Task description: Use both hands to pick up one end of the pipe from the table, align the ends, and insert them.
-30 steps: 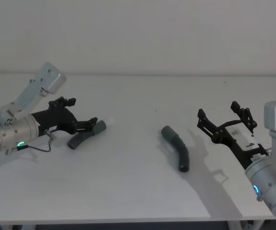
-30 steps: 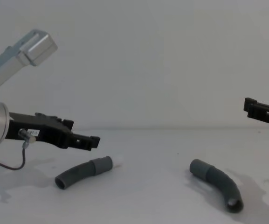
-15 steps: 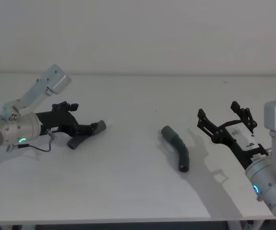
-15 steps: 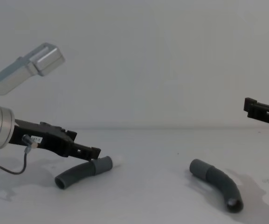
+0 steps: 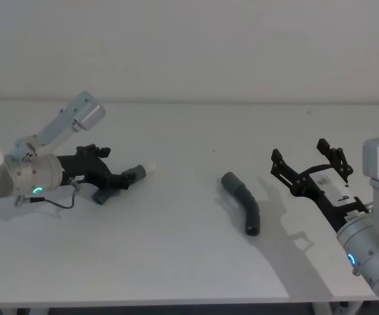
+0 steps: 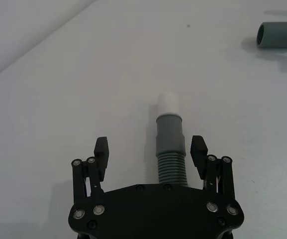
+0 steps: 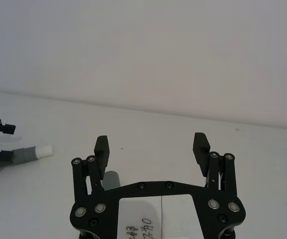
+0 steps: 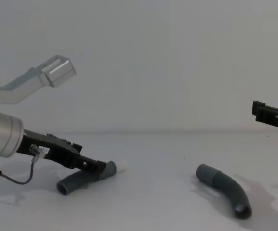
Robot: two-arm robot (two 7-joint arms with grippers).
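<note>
Grasp pending: your left black two-finger gripper (image 6: 149, 148), spread, straddles the white-tipped grey ribbed hose piece (image 6: 170, 144); right gripper (image 7: 152, 145) spread, socket piece (image 5: 245, 203) untouched.

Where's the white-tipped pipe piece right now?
Head view, left side of the table: the white-tipped piece lies between the open fingers of the left gripper, the socket piece farther right.

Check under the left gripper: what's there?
The white-tipped hose piece lies on the table between the left gripper's open fingers, not clamped. Its cuff and white tip stick out past them; from the wrist view, the gripper body covers its ribbed rear end.
</note>
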